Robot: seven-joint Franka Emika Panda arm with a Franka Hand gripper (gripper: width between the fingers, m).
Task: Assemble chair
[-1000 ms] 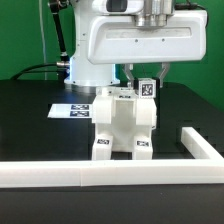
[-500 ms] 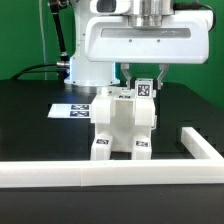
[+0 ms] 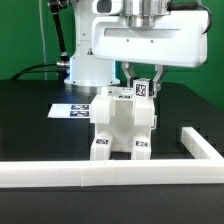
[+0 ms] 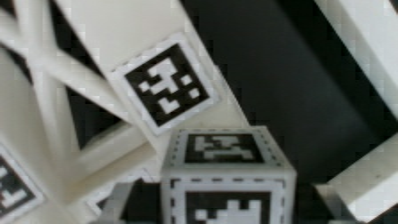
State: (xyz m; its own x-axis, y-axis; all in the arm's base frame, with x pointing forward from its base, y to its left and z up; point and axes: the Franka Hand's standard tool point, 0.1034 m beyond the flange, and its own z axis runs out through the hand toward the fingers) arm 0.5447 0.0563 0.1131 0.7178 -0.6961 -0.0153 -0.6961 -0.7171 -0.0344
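The white chair (image 3: 122,125) stands in the middle of the black table, a blocky body on short legs with tags on its front. My gripper (image 3: 144,80) hangs right over its top on the exterior view's right. Its fingers (image 3: 128,74) straddle a small white tagged block (image 3: 145,90) that sits on the chair's top. In the wrist view this block (image 4: 222,175) fills the space between the fingers (image 4: 121,198), with tags on two faces. White chair bars and another tag (image 4: 164,88) lie beyond it. The gripper looks shut on the block.
The marker board (image 3: 72,109) lies flat on the table behind the chair on the exterior view's left. A long low white border rail (image 3: 100,175) runs along the front and turns back at the exterior view's right (image 3: 200,147). The robot base (image 3: 85,68) stands behind.
The gripper body has turned. The tagged block between the fingers has turned a little with it. The chair has stayed in place.
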